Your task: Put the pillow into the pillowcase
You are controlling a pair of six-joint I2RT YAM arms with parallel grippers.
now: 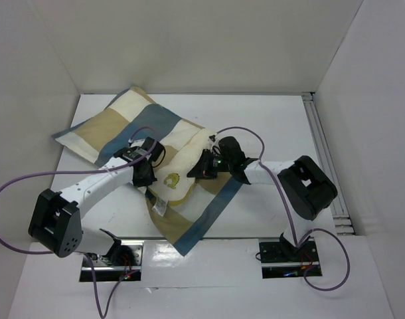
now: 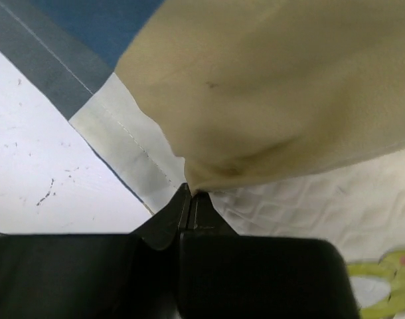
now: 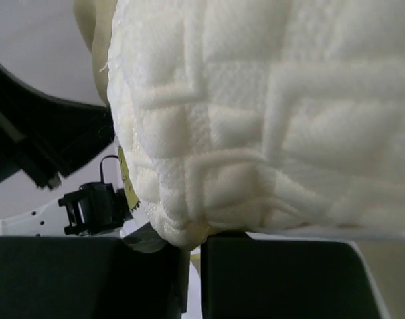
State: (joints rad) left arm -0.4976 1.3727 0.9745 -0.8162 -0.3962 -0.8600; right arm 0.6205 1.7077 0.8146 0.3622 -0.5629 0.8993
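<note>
I am pinching a limp tan fold of the pillowcase (image 2: 269,100) in the left gripper (image 2: 191,193), jaws together. The right gripper (image 3: 194,256) is nipping the pillow (image 3: 255,119) at its quilted edge; I am judging it soft and light.

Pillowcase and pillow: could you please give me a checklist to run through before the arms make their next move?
1. Left claw has the pillowcase: ok, it is shut on a tan fold.
2. Right claw has the pillow: ok, the quilted edge is pinched between its fingers.
3. Pillow fully inside the pillowcase: not ok, the corner with the yellow logo lies exposed in the top view.
4. Pillowcase mouth open wide enough to take the rest: cannot tell, the arms and folds hide it.
5. The two claws are apart from each other: ok, in the top view.
</note>
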